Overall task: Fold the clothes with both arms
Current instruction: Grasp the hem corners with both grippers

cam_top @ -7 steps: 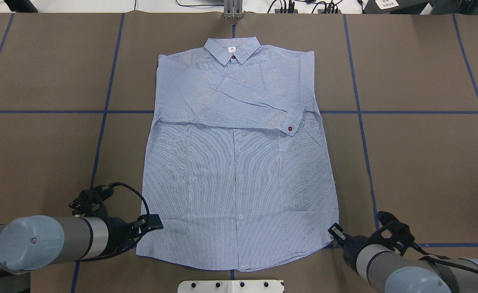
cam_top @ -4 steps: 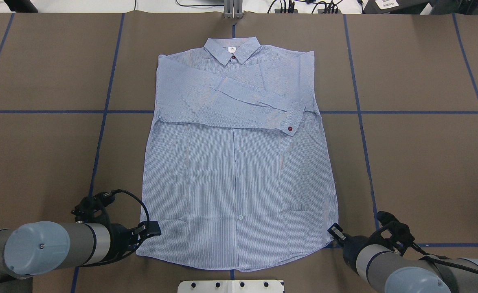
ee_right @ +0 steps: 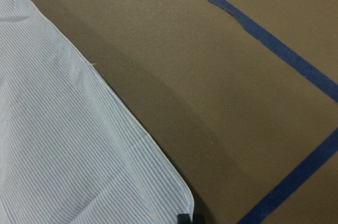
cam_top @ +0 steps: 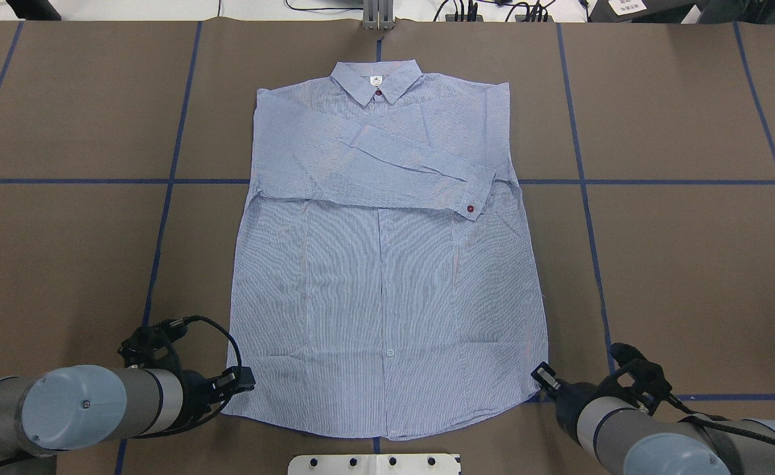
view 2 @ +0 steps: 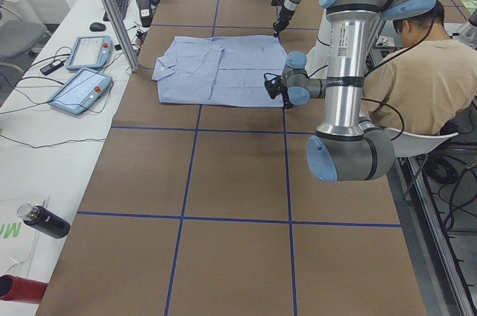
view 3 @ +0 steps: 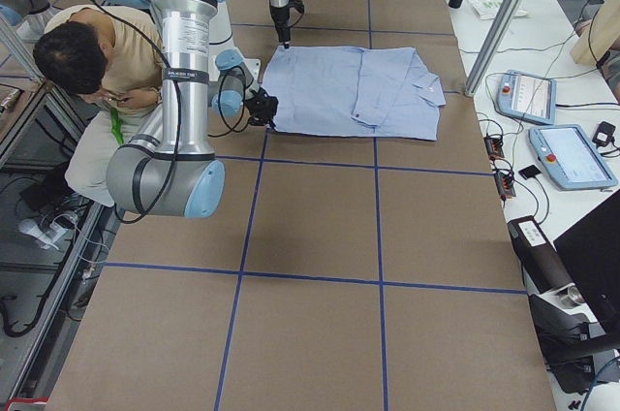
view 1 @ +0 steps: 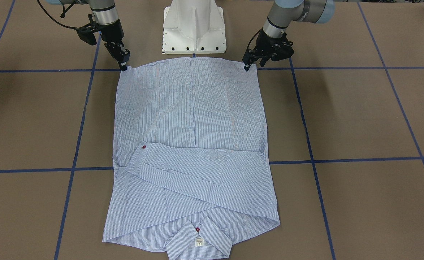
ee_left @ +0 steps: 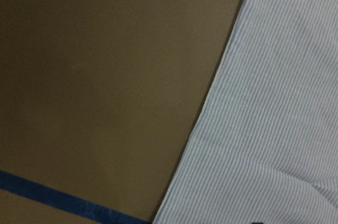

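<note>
The left gripper [cam_top: 247,380] touches the near left hem corner of the shirt [cam_top: 387,290], and the right gripper [cam_top: 538,375] touches the near right corner. The left is still spread, and the right is pinching the cloth. The shirt lies flat on the brown table [cam_top: 691,264], with its collar [cam_top: 375,80] far from the robot and one sleeve [cam_top: 414,168] across the chest.

Thin striped cloth shirt [cam_top: 387,297], matt brown table [cam_top: 691,264]

One striped shirt [cam_top: 387,297]. Two robot arms [cam_top: 97,406], with left gripper [view 1: 247,67] and right gripper [view 1: 124,66] at one hem corner each. One pedestal [view 1: 194,29], one seated man [view 2: 428,77], two pendants [view 2: 80,89].
</note>
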`<action>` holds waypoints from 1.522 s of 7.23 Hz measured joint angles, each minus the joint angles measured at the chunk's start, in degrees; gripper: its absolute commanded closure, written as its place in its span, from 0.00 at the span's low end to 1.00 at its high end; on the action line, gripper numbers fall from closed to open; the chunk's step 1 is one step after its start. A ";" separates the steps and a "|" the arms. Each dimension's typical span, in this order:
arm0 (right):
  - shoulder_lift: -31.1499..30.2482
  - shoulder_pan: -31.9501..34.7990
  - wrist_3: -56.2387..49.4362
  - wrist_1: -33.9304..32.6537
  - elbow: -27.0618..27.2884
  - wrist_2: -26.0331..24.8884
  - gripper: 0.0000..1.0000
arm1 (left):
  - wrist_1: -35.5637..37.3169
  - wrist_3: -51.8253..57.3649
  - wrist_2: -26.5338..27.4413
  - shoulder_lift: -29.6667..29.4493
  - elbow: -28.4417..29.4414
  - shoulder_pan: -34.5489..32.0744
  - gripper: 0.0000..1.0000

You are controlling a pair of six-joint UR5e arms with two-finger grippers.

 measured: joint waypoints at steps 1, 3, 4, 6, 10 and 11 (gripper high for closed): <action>0.00 -0.01 0.00 0.02 0.00 0.00 1.00 | 0.05 -0.06 -0.03 -0.06 0.30 0.14 0.21; 0.00 -0.02 0.00 0.00 0.03 0.00 1.00 | 0.07 -0.38 -0.12 -0.14 0.69 0.30 0.22; 0.00 -0.02 0.00 0.00 0.07 0.00 1.00 | 0.08 -0.47 -0.14 -0.15 0.62 0.35 0.22; -0.02 -0.02 0.00 -0.03 0.03 0.00 1.00 | 0.08 -0.53 -0.10 -0.14 0.18 0.42 0.24; -0.04 -0.02 0.14 0.01 -0.14 0.00 1.00 | 0.16 -1.57 -0.07 -0.02 0.19 1.09 0.54; -0.01 -0.05 0.16 0.03 -0.16 0.00 1.00 | 0.16 -2.16 -0.06 0.00 0.20 1.23 0.66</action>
